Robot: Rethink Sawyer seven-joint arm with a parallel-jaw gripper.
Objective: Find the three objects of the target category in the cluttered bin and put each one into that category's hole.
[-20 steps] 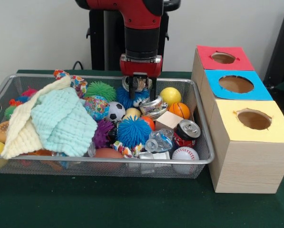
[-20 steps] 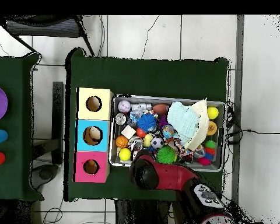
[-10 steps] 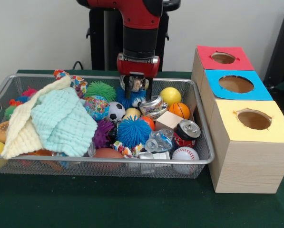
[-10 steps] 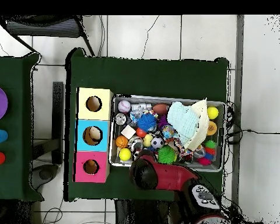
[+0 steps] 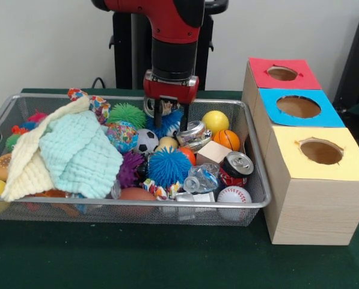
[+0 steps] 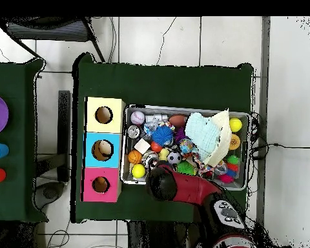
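The cluttered bin [image 5: 137, 205] is a silver wire-mesh basket full of balls, toys and cloths; it also shows in the overhead view [image 6: 183, 108]. My gripper [image 5: 169, 120] hangs over the bin's far middle, above a blue spiky ball. It looks shut on a small tan and whitish toy [image 5: 165, 108] with pale loops, held just above the clutter. In the overhead view the arm [image 6: 177, 186] covers the gripper and the toy. No other toy with string loops shows clearly.
Three wooden boxes with holes stand right of the bin: red top [image 5: 281, 73], blue top [image 5: 298, 107], yellow top [image 5: 321, 152]. Folded mint and cream cloths [image 5: 77, 150] cover the bin's left half. A crushed can [image 5: 235, 165] and a yellow ball [image 5: 215, 120] lie near the boxes.
The gripper has moved a little to the left in the front view, and the small toy between its fingers has moved with it. The bin's contents look unchanged.
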